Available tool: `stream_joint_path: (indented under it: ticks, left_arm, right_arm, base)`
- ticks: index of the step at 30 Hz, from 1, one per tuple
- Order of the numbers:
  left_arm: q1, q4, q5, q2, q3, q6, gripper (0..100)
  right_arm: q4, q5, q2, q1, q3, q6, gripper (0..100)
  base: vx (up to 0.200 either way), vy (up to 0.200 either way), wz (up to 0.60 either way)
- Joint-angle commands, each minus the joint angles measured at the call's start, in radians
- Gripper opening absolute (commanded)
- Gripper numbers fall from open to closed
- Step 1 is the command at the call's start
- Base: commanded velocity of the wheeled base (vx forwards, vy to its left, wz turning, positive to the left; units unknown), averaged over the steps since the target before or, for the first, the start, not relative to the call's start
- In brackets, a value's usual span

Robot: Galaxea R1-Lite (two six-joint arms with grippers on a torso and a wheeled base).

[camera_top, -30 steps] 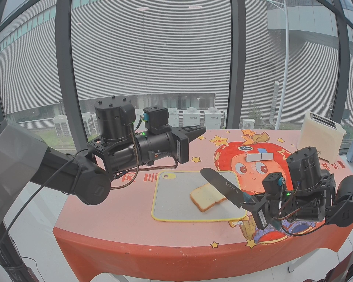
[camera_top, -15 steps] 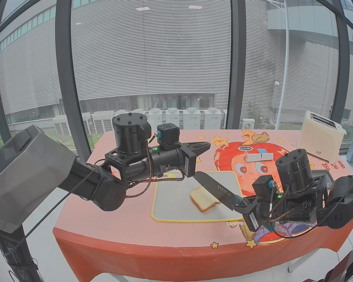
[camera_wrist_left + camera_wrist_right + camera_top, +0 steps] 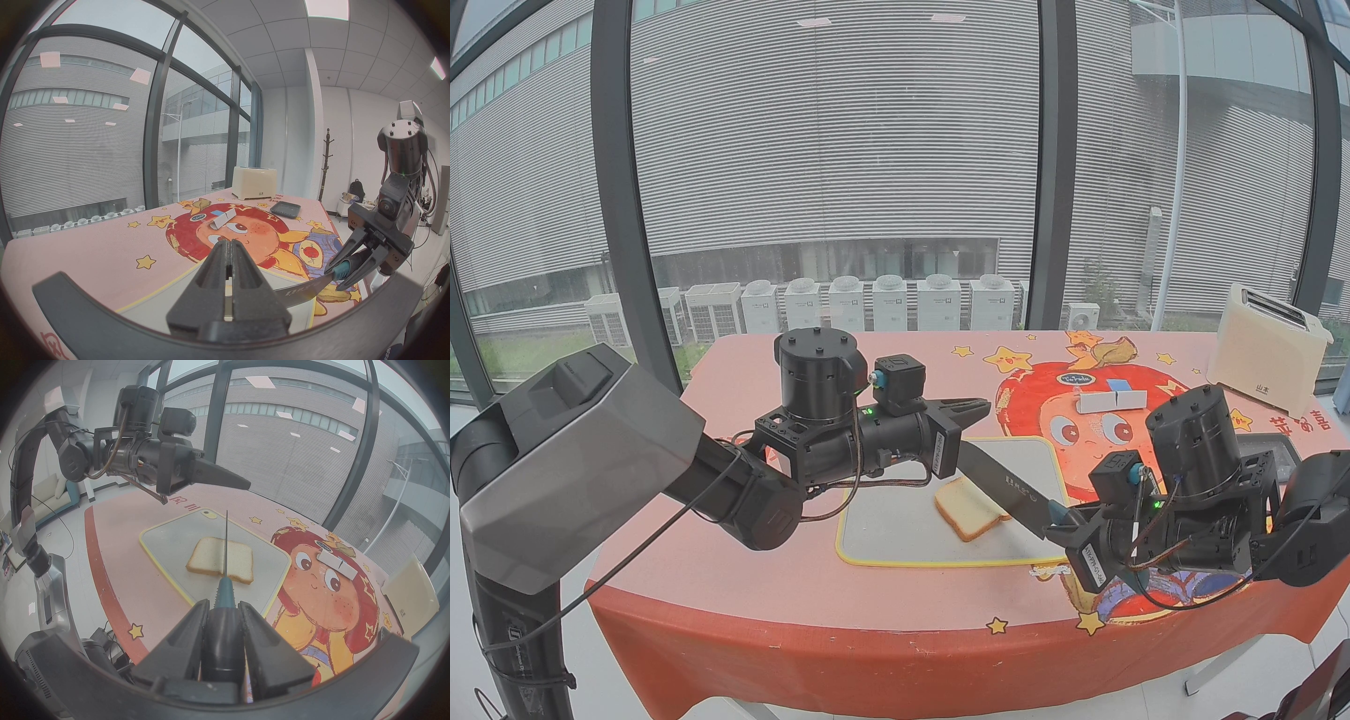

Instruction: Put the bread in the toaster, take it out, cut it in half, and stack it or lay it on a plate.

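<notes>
we see pale bread (image 3: 966,512) with a tan crust, a grey cutting board (image 3: 891,525) rimmed in yellow, a black-bladed, teal-handled knife (image 3: 1003,483), a cream toaster (image 3: 1266,352) and a salmon tablecloth (image 3: 769,591) printed with yellow stars and a red-haired cartoon face.

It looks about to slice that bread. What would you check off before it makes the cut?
1. Grip on knife: ok, handle clamped in right end effector.
2. The bread flat on board: ok.
3. The knife over bread's middle: ok, seen from the right wrist.
4. The bread steadied: not ok, left end effector hovers shut above the board, off the bread.
5. The left end effector clear of knife: cannot tell, it is near the knife's tip.
6. A plate set out: ok.
</notes>
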Motion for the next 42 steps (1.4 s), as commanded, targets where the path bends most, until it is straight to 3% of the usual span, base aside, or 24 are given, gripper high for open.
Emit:
stream_joint_path:
  ticks: [1, 42]
  left_arm:
    - [-0.003, 0.000, 0.000, 0.016, 0.007, 0.002, 0]
    - [-0.015, -0.044, 0.016, 0.096, 0.010, 0.007, 0]
  right_arm:
    - [0.000, 0.000, 0.004, 0.001, -0.001, 0.000, 0]
    - [0.000, -0.003, 0.014, -0.001, 0.005, 0.017, 0]
  base:
    - [0.000, 0.000, 0.00]
    - [0.000, 0.000, 0.00]
